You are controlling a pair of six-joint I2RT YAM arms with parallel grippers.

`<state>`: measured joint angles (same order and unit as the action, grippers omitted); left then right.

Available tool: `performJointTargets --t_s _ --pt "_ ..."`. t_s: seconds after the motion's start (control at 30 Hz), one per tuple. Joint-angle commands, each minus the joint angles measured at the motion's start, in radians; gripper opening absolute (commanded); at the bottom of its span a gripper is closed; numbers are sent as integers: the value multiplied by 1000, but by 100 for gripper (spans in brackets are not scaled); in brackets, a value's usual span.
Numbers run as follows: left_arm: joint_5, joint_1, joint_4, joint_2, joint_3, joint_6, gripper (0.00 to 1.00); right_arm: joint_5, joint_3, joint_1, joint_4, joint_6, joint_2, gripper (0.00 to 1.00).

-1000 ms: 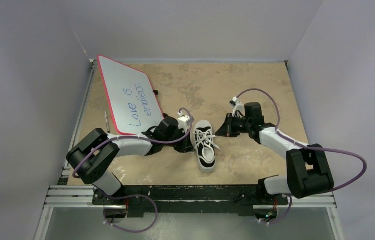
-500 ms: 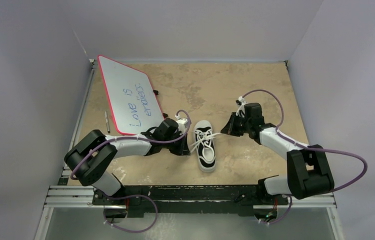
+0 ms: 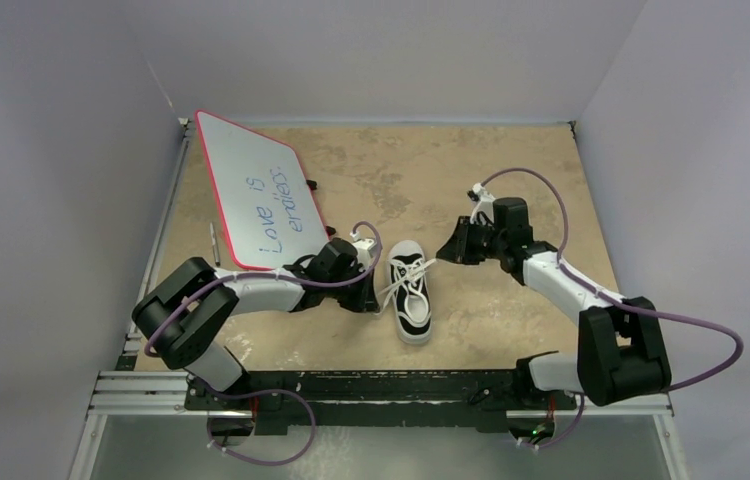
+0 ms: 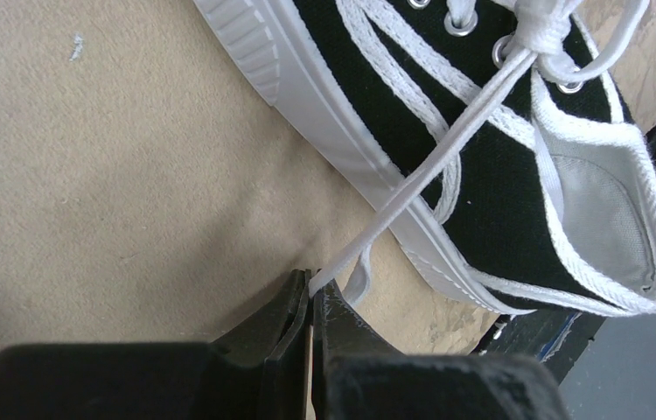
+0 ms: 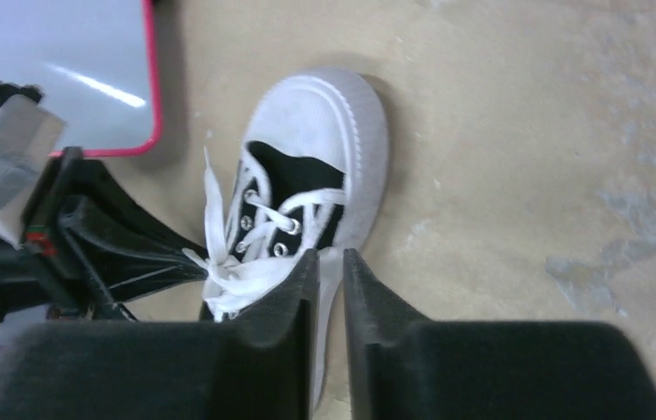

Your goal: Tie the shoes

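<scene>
We look down on one tan, mottled tabletop (image 3: 511, 170) boxed in by pale walls (image 3: 51, 200). One whiteboard (image 3: 251, 195), red-framed with blue handwriting, sits at its far left. Two arms reach in from the near edge, the left arm (image 3: 251, 290) bending in low from the left and the right arm (image 3: 561, 280) from the right. They end on either side of the shoe.

We count one sneaker (image 3: 412, 310). It stands sole-down near the middle of the tabletop, closer to the near edge than the far one, between the two sets of jaws. Its long axis runs almost straight from near to far. The toe cap (image 5: 320, 109) points away from the arm bases and the heel opening (image 4: 600, 188) faces the near edge. It is black canvas with white stripes, a ribbed white sole (image 4: 307, 83), a white-bound collar, grey lining and silver eyelets (image 4: 461, 24).

The laces (image 4: 447, 145) are white and gathered in a knot (image 4: 539, 31) by the top eyelets. The left jaws are clenched on one strand, which runs taut from the knot past the sole to their tips. The right jaws are nearly together, with another strand stretched from the knot to them, but they are opening to let it go.

One thin pen-like stick (image 3: 213, 240) lies just left of the whiteboard.
</scene>
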<state>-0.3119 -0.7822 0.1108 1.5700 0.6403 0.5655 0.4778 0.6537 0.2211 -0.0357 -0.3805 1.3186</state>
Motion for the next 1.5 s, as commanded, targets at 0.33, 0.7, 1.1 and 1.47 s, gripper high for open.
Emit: performJointTargets --t_s 0.33,0.7,1.1,1.47 --pt "-31 -6 51 21 55 1 0 378 -46 -85 -315 -244 131 70" --pt "-49 -6 17 38 98 -26 0 465 -60 -85 -600 -397 349 58" --pt "-68 -6 33 73 117 -21 0 540 -133 -85 -742 -480 366 35" --pt "-49 -5 -160 107 136 18 0 162 79 -88 -24 -85 175 0"
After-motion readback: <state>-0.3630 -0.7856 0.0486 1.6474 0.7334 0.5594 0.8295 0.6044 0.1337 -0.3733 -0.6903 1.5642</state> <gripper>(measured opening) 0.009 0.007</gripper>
